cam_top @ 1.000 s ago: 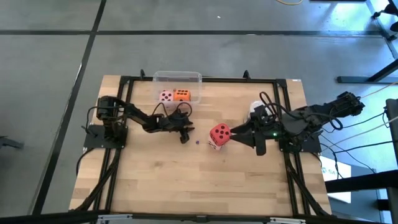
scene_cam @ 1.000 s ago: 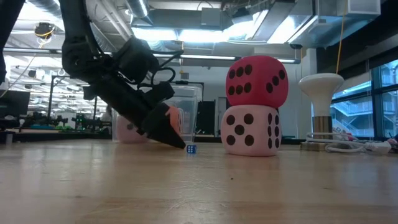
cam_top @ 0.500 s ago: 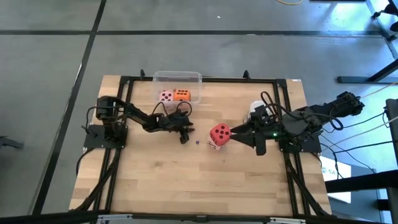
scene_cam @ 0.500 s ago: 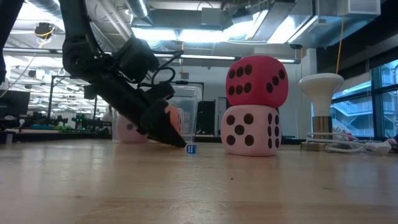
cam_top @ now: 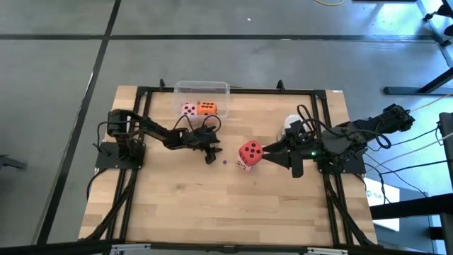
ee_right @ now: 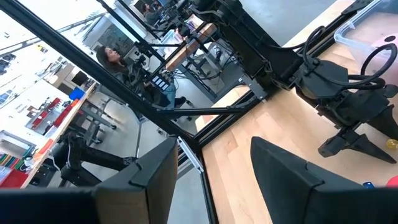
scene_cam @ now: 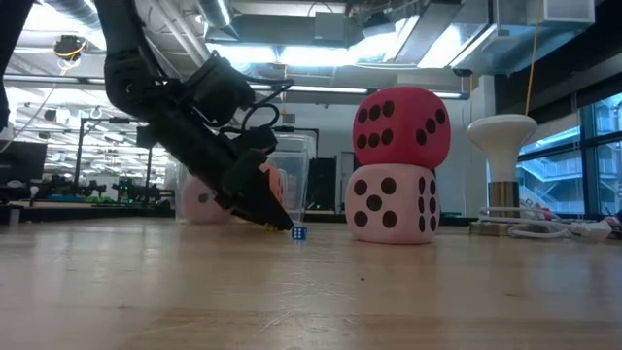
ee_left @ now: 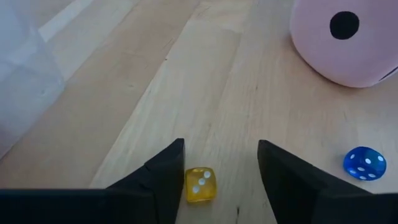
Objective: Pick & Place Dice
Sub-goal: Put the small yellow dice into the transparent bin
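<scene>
low near the middle of the table [cam_top: 212, 212] with the left gripper [ee_left: 221, 152], spread open and holding nothing. straddling a tiny yellow die [ee_left: 200, 185], set between the two fingers [ee_left: 166, 163] and a little back from the tips, seemingly touching neither. no long axis to speak of on a cube; three-pip face turned to the wrist camera, sides roughly square to the fingers, so probably just a straight squeeze needed, no twist. just beside, off the outer finger on the stack's side, a tiny blue die [ee_left: 364, 164], apart from the gripper. beyond that, toward the right arm, a pale pink die [scene_cam: 393, 204] flat on the wood with a red die [scene_cam: 400, 127] stacked squarely on top, both upright. high above the table with the right gripper [ee_right: 211, 146], likewise open and empty, waiting. at the far edge, in a clear tub [cam_top: 202, 88], a pink die [cam_top: 189, 109] and an orange die [cam_top: 207, 108] side by side. nearer arm for the yellow die plainly the left; nearer for the stack, the right. likely risk: pinching low and skidding so small a cube out along the wood.
</scene>
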